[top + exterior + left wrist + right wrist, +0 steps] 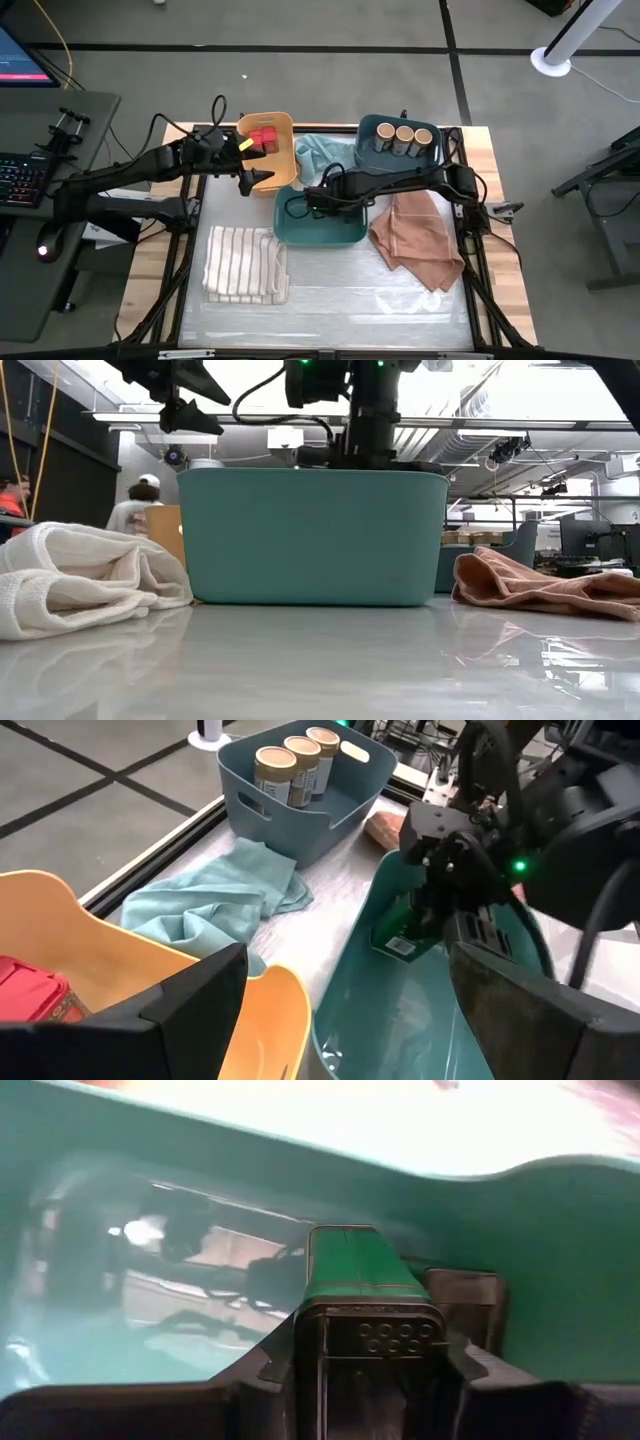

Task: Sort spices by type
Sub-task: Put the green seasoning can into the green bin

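Teal bin (322, 232) walls are surrounding the right gripper (420, 925), which is clamping a flat dark tin (348, 1265) with a green face between its fingers. The left gripper (252, 160) is hovering spread and empty beside the yellow bin (285, 165).

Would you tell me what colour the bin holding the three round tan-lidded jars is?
The bin is slate blue, seen best in the left wrist view.

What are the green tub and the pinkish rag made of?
The teal tub looks like moulded plastic: smooth walls, rounded corners, a soft sheen inside where the right tool holds a flat tin. The pinkish rag looks like soft woven cloth, since it lies crumpled in loose folds. Whether it is cotton or something else can't be told.
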You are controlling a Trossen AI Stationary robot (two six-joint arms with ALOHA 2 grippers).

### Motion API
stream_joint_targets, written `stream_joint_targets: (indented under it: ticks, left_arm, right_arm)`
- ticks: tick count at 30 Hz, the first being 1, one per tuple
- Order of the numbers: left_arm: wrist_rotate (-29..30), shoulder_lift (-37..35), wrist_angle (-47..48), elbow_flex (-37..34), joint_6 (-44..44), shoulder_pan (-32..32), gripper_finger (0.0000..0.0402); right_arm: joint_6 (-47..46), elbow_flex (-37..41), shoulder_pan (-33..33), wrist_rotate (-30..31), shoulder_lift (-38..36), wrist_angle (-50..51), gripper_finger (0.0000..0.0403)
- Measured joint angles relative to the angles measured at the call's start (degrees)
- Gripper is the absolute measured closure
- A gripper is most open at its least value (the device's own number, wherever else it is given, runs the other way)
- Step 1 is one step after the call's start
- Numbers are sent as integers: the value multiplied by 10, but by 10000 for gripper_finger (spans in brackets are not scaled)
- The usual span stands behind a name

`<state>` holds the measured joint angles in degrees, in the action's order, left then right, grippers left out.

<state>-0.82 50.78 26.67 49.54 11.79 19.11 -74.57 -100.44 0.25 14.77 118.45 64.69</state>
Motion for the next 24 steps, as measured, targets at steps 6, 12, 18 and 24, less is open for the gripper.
stream_joint_targets:
  ticks: [6, 12, 18, 24]
  left_arm:
    - [0, 0, 0, 0, 1, 0, 69]
    - [0, 0, 0, 0, 2, 0, 69]
    - [0, 0, 0, 0, 2, 0, 69]
    - [0, 0, 1, 0, 2, 0, 69]
  right_arm:
    - [14, 0, -7, -17, 14, 9, 290]
    - [11, 0, -6, -19, 14, 7, 290]
    - [12, 0, -9, -28, 14, 6, 275]
    - [11, 0, -9, -13, 14, -7, 244]
